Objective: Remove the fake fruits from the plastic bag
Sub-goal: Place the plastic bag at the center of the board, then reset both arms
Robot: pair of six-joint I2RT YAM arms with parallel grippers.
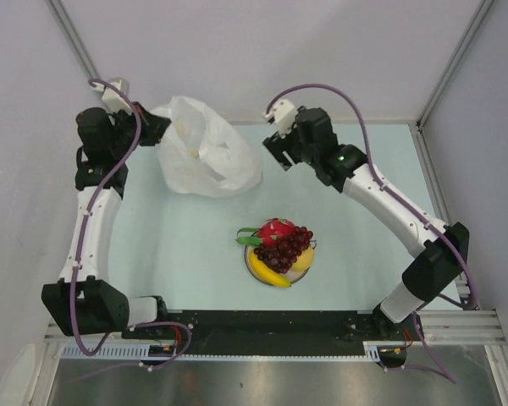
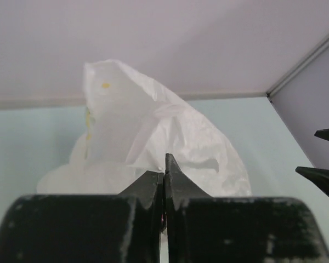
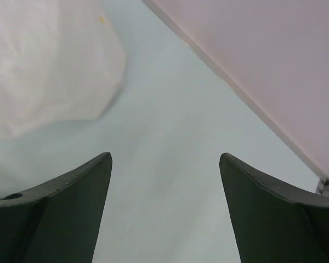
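Plainly, the fake fruits (image 1: 281, 249) are out of the plastic bag (image 1: 207, 152). They lie heaped on a small round plate (image 1: 251, 264) on the pale table (image 1: 186, 245), toward the near middle and well apart from the bag. The red fruit (image 1: 275, 228) with green leaves sits at the far side of the heap, and the dark grapes (image 1: 289, 245) are draped across the middle. The banana (image 1: 271, 276) curves along the near edge, and the lemon (image 1: 305, 260) peeks out on the right beneath the grapes.

The plastic bag hangs crumpled in the air from the left pincer, above the far left of the table, its white film puffed up into a peak with a small yellow mark (image 2: 105, 85) near the top. No fruit shows through the film in any view.

The left pincer (image 1: 162, 128) is at the bag's left edge. In the left wrist view its fingers (image 2: 153, 183) are pressed together with the bag rising just past the tips. Some film is caught between them.

The right pincer (image 1: 269, 157) hangs to the right of the bag, near it but apart. Its fingers (image 3: 71, 192) are spread wide with only bare table between them, and the bag's edge lies off to their upper left in the right wrist view. The two dark tips of this pincer also show at the right edge of the left wrist view, separated.
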